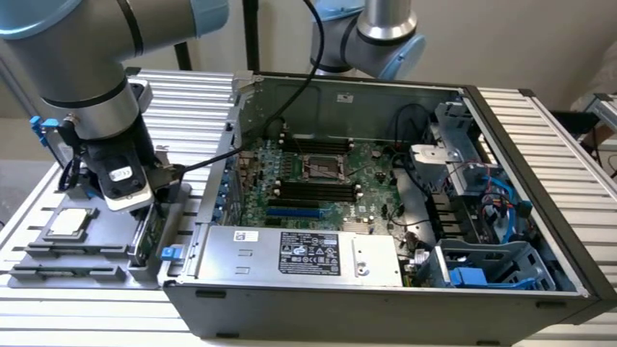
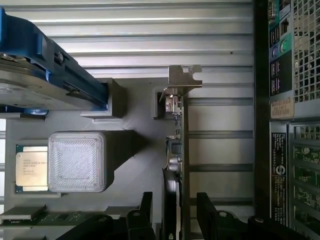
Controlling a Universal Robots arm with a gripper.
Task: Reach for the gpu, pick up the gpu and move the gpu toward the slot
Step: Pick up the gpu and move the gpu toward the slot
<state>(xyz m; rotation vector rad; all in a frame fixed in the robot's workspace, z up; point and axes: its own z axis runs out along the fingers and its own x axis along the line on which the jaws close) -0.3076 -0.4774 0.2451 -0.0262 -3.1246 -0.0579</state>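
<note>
The gpu (image 1: 144,233) stands on edge in a grey holder tray (image 1: 58,278) at the exterior view's left, beside the open computer case. In the wrist view the gpu (image 2: 178,145) shows edge-on as a thin dark card with its silver end bracket (image 2: 184,77) at the far end. My gripper (image 1: 135,208) hangs right over it. The gripper (image 2: 175,216) is open, with one black finger (image 2: 145,210) on each side of the card and a small gap to it on both sides. The motherboard (image 1: 323,181) with its blue slots (image 1: 294,213) lies inside the case.
On the tray sit a square silver processor chip (image 2: 31,168), a ribbed grey block (image 2: 77,161), a hard drive with blue rails (image 2: 47,75) and memory sticks (image 2: 30,214). The case wall (image 2: 295,110) rises close beside the gpu. A second arm (image 1: 386,36) stands behind the case.
</note>
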